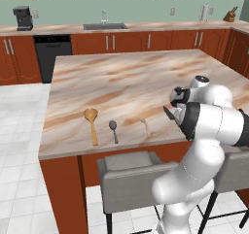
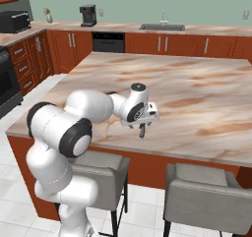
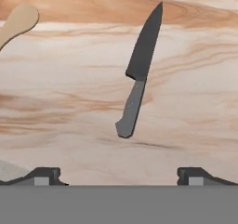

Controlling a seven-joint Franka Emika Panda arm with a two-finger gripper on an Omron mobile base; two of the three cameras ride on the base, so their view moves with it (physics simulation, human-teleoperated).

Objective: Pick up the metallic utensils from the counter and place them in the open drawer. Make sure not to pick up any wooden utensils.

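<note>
Hovering gripper point(image 3: 119, 174) spread above knife point(image 3: 141, 69), counter point(image 3: 195, 102)

We saw the tabletop point(image 1: 136, 77) as a broad slab of pinkish-beige marble with brown veins, resting on a red-brown base. Four utensils lay directly on it, all along its near edge. Closest to the near left corner was the large wooden spoon point(image 1: 91, 124), bowl pointing away from the edge. Just beside it lay the small dark metal spoon point(image 1: 114, 130), then the pale wooden utensil point(image 1: 145, 126). Farthest toward the right lay the knife point(image 3: 140, 69), flat on the marble, near the pale utensil's rounded end point(image 3: 17, 22).
</note>
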